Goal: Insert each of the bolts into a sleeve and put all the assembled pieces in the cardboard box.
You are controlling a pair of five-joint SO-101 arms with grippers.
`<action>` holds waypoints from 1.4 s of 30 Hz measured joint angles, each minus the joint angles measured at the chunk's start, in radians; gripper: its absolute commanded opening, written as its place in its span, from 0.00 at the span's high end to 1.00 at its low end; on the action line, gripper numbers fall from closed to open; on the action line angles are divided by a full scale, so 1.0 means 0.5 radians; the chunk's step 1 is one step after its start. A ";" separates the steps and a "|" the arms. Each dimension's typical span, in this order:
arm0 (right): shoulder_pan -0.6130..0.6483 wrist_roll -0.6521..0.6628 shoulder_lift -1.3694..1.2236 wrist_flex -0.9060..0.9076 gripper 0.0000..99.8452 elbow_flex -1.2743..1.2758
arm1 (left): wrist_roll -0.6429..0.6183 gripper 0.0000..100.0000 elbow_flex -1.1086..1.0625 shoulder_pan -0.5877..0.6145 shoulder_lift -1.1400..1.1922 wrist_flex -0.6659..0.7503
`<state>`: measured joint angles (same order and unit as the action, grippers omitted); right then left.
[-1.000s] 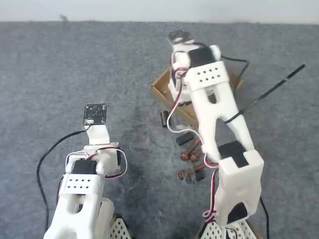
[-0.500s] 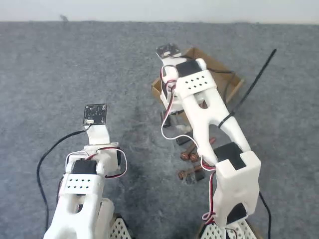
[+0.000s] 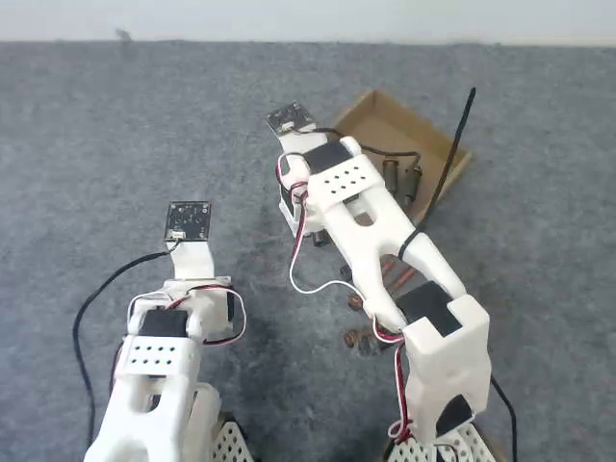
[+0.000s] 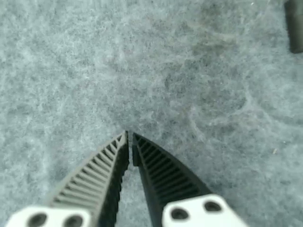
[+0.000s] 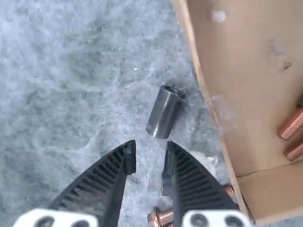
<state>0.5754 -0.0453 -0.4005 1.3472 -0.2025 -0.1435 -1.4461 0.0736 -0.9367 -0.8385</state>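
A dark metal sleeve (image 5: 163, 111) lies on the grey carpet just outside the cardboard box (image 5: 246, 85). My right gripper (image 5: 148, 152) hovers open close in front of it, with nothing between its fingers. Two copper bolt ends (image 5: 290, 128) rest inside the box, and a bolt head (image 5: 160, 218) lies near the gripper. From above, the right arm (image 3: 361, 212) stretches to the box's left side, and the box (image 3: 371, 111) holds assembled pieces (image 3: 400, 178). Loose bolts (image 3: 362, 337) lie beside the arm. My left gripper (image 4: 129, 138) is shut over bare carpet, with a dark sleeve (image 4: 295, 26) farther off.
Grey carpet covers the whole table, with open room to the left and behind. The left arm (image 3: 168, 337) sits folded at the front left. A black cable (image 3: 448, 159) rises across the box's right side.
The right arm has swung left, from above the box to the carpet beside it, uncovering the box. The left arm has not moved.
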 measured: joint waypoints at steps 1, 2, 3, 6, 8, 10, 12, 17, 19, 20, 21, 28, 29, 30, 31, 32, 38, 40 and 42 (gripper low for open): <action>0.000 -0.003 0.000 -0.028 0.90 0.012 | 0.000 0.99 0.000 0.000 0.000 0.000; 0.000 -0.003 0.000 -0.064 0.90 0.015 | 0.000 0.99 0.000 0.000 0.000 0.000; -0.006 -0.003 -0.003 -0.092 0.90 0.018 | 0.000 0.99 0.000 0.000 0.000 0.000; -0.037 -0.003 -0.107 -0.178 0.90 0.018 | 0.000 0.99 0.000 0.000 0.000 0.000; -0.046 -0.003 -0.199 -0.224 0.90 0.018 | 0.000 0.99 0.000 0.000 0.000 0.000; -0.049 -0.003 -0.264 -0.258 0.90 0.018 | 0.000 0.99 0.000 0.000 0.000 0.000; -0.049 -0.003 -0.301 -0.279 0.90 0.018 | 0.000 0.99 0.000 0.000 0.000 0.000; -0.049 -0.006 -0.328 -0.356 0.90 0.018 | 0.000 0.99 0.000 0.000 0.000 0.000; -0.055 -0.009 -0.368 -0.374 0.90 0.018 | 0.000 0.99 0.000 0.000 0.000 0.000; -0.058 -0.009 -0.377 -0.384 0.90 0.018 | 0.000 0.99 0.000 0.000 0.000 0.000; -0.058 -0.009 -0.381 -0.384 0.91 0.018 | 0.000 0.99 0.000 0.000 0.000 0.000; -0.064 -0.009 -0.381 -0.384 0.99 0.018 | 0.000 0.99 0.000 0.000 0.000 0.000; -0.068 -0.009 -0.381 -0.377 0.99 0.018 | 0.000 0.99 0.000 0.000 0.000 0.000; -0.068 -0.009 -0.381 -0.374 0.99 0.018 | 0.000 0.99 0.000 0.000 0.000 0.000; -0.071 -0.006 -0.381 -0.368 0.99 0.018 | 0.000 0.99 0.000 0.000 0.000 0.000; -0.074 -0.003 -0.381 -0.356 0.99 0.015 | 0.000 0.99 0.000 0.000 0.000 0.000; -0.126 0.083 -0.261 -0.086 0.99 0.018 | 0.000 0.99 0.000 0.000 0.000 0.025; -0.172 0.126 -0.104 0.071 0.99 0.018 | 0.000 0.99 0.000 0.000 0.000 0.034; -0.224 0.169 0.068 0.230 0.99 0.018 | 0.000 0.99 0.000 0.000 0.000 0.043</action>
<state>0.4634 0.0391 -0.3667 1.4622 -0.1933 -0.1435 -1.4461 0.0736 -0.9367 -0.8170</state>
